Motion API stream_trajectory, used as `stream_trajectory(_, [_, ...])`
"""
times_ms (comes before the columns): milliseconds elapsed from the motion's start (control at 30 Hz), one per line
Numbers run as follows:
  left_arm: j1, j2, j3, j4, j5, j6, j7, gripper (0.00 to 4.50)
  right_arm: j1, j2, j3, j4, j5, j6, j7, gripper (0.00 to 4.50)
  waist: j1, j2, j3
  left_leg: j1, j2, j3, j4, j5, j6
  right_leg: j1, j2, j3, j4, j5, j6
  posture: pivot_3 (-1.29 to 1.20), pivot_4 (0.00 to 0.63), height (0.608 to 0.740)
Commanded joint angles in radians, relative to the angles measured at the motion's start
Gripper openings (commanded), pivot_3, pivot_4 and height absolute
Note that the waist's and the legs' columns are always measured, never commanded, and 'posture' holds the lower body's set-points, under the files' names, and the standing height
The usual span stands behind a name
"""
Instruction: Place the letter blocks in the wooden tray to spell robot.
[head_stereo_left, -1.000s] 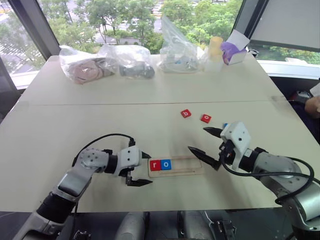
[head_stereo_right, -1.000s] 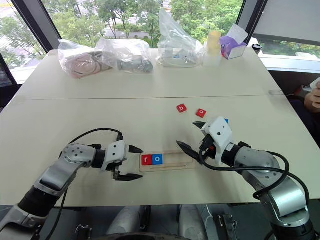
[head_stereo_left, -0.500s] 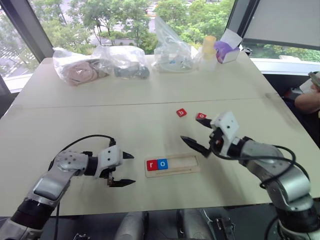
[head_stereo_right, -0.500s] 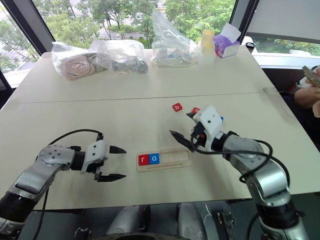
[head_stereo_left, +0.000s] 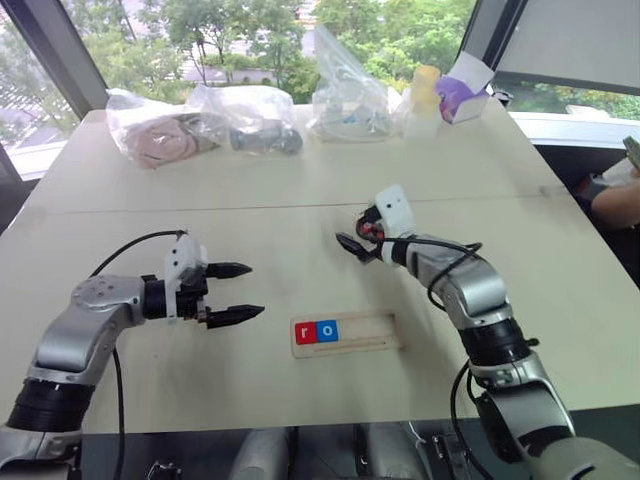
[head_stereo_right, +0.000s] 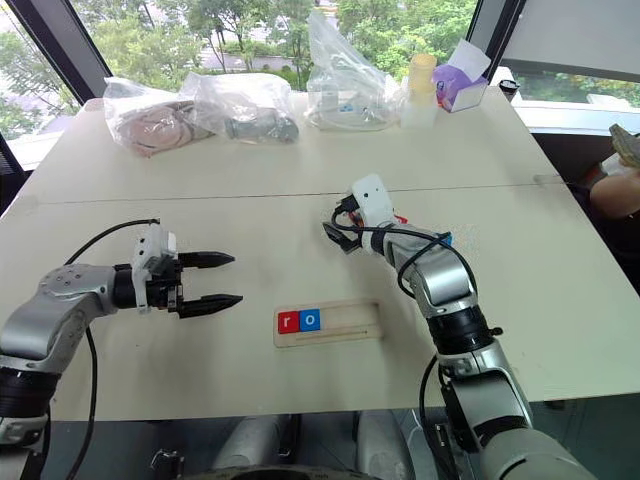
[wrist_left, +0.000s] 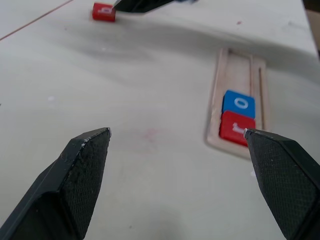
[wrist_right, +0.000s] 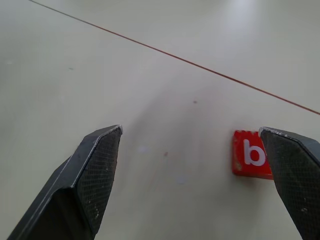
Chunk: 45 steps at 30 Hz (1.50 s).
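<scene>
Spelling two-fifths done: red r tile (head_stereo_left: 304, 332) and blue o tile (head_stereo_left: 327, 330) fill left end of wooden tray (head_stereo_left: 370, 331) near table's front edge. Red b tile (wrist_right: 251, 154) lies mid-table, beside right gripper (head_stereo_left: 358, 234), fingers wide, empty. Left gripper (head_stereo_left: 240, 291) wide, empty, left of tray. Three letters left.

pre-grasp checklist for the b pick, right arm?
1. Right gripper open: ok.
2. b block flat on the table, letter up: ok.
3. b centred between the fingers: not ok, it sits beside one finger.
4. Third slot in the wooden tray free next to r and o: ok.
5. Left gripper open, off the tray: ok.
6. Remaining o and t blocks located: cannot tell.
</scene>
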<state>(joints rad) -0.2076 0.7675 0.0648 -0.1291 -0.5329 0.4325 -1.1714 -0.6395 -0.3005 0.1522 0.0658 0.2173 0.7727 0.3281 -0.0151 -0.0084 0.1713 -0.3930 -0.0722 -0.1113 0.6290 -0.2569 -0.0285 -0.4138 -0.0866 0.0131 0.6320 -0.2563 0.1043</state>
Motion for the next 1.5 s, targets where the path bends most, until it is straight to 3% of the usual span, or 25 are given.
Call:
stream_trajectory(33, [0.017,-0.007,0.046,-0.079,-0.049,0.022,0.029,4.47,-0.064,0.046,-0.021,0.081,-0.042,-0.066,-0.047,4.50,-0.005,0.000,0.000,0.000,0.000,0.000,0.000,0.000,0.000,0.000,0.000,0.000,0.000,0.000,0.000,0.00,0.150,0.740])
stream_trajectory(500, [0.062,-0.038,0.037,-0.134,-0.030,-0.003,0.123,4.47,-0.154,0.104,-0.080,0.314,-0.048,-0.062,-0.021,4.50,-0.005,0.000,0.000,0.001,0.001,0.001,0.001,0.001,-0.002,-0.001,0.004,0.002,0.003,0.001,-0.001,0.00,0.150,0.740])
stream_trajectory(600, [0.055,-0.050,0.039,-0.126,-0.025,-0.010,0.140,4.50,-0.173,0.110,-0.096,0.345,-0.048,-0.056,-0.020,3.58,-0.005,0.000,0.000,0.001,0.001,0.001,0.001,0.001,-0.002,-0.001,0.004,0.002,0.003,0.001,-0.001,0.00,0.150,0.740])
stream_trajectory(733, [0.043,-0.060,0.033,-0.115,-0.016,-0.013,0.149,4.50,-0.181,0.108,-0.103,0.358,-0.054,-0.041,-0.012,1.47,-0.006,0.000,0.000,0.001,0.001,0.001,0.000,0.001,-0.002,-0.001,0.004,0.002,0.003,0.001,-0.001,0.00,0.150,0.740])
stream_trajectory(767, [0.040,-0.062,0.032,-0.114,-0.014,-0.013,0.151,4.50,-0.181,0.107,-0.102,0.358,-0.057,-0.042,-0.010,1.13,-0.006,0.000,0.000,0.001,0.001,0.001,0.001,0.001,-0.002,-0.001,0.004,0.002,0.003,0.001,-0.001,0.00,0.150,0.740])
stream_trajectory(900, [0.029,-0.072,0.027,-0.105,-0.008,-0.015,0.159,4.50,-0.170,0.100,-0.101,0.331,-0.063,-0.030,-0.007,1.15,-0.006,0.000,0.000,0.001,0.001,0.001,0.001,0.001,-0.002,-0.001,0.004,0.002,0.003,0.001,-0.001,0.00,0.150,0.740])
stream_trajectory(1033, [0.016,-0.084,0.014,-0.097,0.004,-0.017,0.159,4.50,-0.106,0.022,-0.083,0.109,-0.075,0.047,0.015,1.15,0.001,0.001,0.000,0.001,0.001,0.001,0.001,0.001,-0.002,-0.002,0.004,0.002,0.004,0.001,-0.001,0.00,0.150,0.740])
stream_trajectory(1267, [0.008,-0.092,-0.004,-0.098,-0.003,-0.025,0.127,4.50,0.160,-0.165,-0.256,-0.552,0.045,0.539,0.043,1.15,0.000,0.001,0.000,-0.003,0.000,0.000,0.002,0.001,-0.002,-0.003,0.004,0.002,0.002,0.001,-0.001,0.00,0.150,0.740])
stream_trajectory(1367, [-0.006,-0.085,-0.019,-0.096,-0.011,-0.035,0.078,4.50,0.301,-0.165,-0.382,-0.798,0.054,0.780,0.029,1.15,0.002,0.001,0.000,-0.002,0.002,0.000,0.001,0.001,-0.002,-0.003,0.004,0.002,0.003,0.001,-0.001,0.00,0.150,0.740])
stream_trajectory(1500, [-0.023,-0.074,-0.035,-0.093,-0.003,-0.054,0.024,4.50,0.405,-0.115,-0.458,-0.904,0.062,0.842,-0.008,1.15,-0.001,0.001,0.000,-0.002,0.002,0.002,0.002,0.001,-0.001,-0.002,0.005,0.002,0.003,0.001,-0.001,0.00,0.150,0.740])
